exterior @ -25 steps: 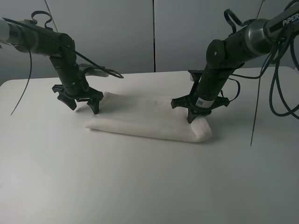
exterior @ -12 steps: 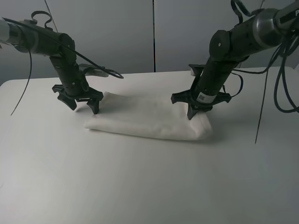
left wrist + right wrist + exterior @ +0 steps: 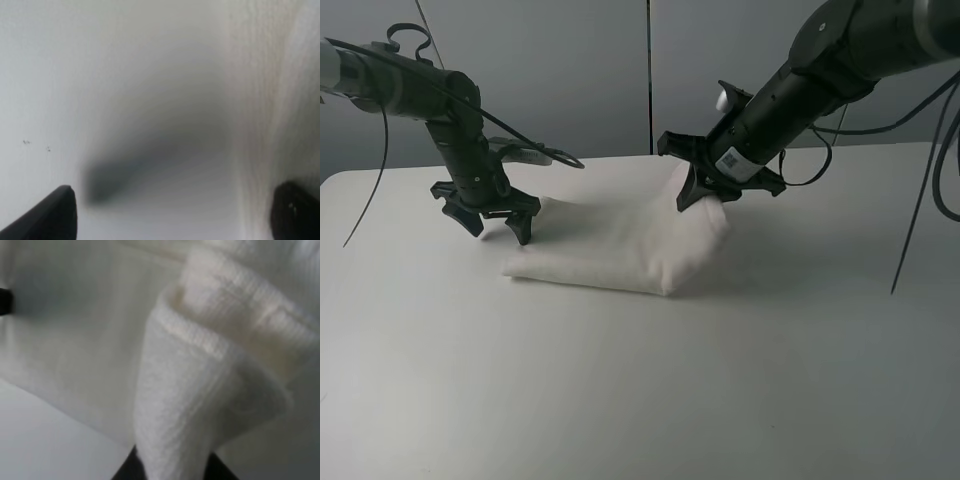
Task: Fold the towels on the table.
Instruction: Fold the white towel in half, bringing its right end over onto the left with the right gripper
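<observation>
Grey wall panels [image 3: 570,70] back a plain white table [image 3: 620,400], and on its far half lies the white towel [image 3: 610,250], already doubled into a long strip running left to right.

The strip's left end rests flat on the tabletop. Its right end is raised off the surface and leans in over the middle, so the cloth forms a soft hump with a rounded fold at the near edge. The right wrist view shows a thick, layered corner of terry hanging from between two dark fingers. No stripe or label is visible in any view.

The right gripper [image 3: 705,197] is clenched on that raised end and holds it above the strip, its arm reaching across from the right. The left gripper [image 3: 500,232] hangs just over the towel's left end with its jaws spread and nothing between them. In its wrist view one fingertip sits over bare table and the other over the cloth edge.

This looks like the crosswise fold, right end over left, about halfway through. The next move calls for carrying the held end across and low until it meets the left edge. It should then be laid down square before letting go, so the layers do not slide or bunch. The left gripper could pin the resting end meanwhile.
</observation>
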### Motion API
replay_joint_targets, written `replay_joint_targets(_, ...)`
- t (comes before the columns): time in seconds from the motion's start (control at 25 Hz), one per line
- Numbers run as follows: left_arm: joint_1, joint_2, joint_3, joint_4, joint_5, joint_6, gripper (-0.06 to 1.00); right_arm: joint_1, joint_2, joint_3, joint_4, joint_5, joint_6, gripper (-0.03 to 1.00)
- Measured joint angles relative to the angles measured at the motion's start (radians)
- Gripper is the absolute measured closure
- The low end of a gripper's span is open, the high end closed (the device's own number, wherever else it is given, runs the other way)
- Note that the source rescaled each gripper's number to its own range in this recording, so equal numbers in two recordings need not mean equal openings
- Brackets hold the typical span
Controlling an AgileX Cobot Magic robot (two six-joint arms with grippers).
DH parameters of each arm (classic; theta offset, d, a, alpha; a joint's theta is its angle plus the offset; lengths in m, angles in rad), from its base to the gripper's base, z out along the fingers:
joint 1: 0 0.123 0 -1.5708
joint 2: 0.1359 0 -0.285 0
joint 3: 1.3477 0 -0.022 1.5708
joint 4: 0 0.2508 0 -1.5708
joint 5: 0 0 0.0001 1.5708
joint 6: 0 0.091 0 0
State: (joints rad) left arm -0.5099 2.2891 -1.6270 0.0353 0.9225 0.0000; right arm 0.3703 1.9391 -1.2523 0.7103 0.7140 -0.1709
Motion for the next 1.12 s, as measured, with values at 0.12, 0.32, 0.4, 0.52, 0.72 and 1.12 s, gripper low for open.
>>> replay_joint_targets(0.12,0.0,0.0,0.0,-0.002,0.0,0.0,-0.05,0.023,0.0,0.0,0.13,-0.019,-0.087,0.95)
replay_joint_targets(0.32,0.0,0.001,0.0,-0.013,0.003,0.0,-0.04,0.083,0.0,0.0,0.239,-0.06,-0.165,0.95)
replay_joint_targets(0.4,0.0,0.001,0.0,-0.022,0.003,0.0,-0.04,0.096,0.0,0.0,0.277,-0.064,-0.191,0.95)
replay_joint_targets(0.52,0.0,0.008,0.0,-0.035,0.005,0.0,-0.04,0.097,0.0,0.0,0.295,-0.07,-0.208,0.95)
replay_joint_targets(0.72,-0.023,0.017,-0.01,-0.035,0.01,0.007,-0.04,0.097,0.0,0.0,0.334,-0.072,-0.222,0.95)
replay_joint_targets(1.12,-0.043,0.013,-0.016,-0.013,0.012,0.007,-0.04,0.097,0.0,0.0,0.444,-0.052,-0.279,0.95)
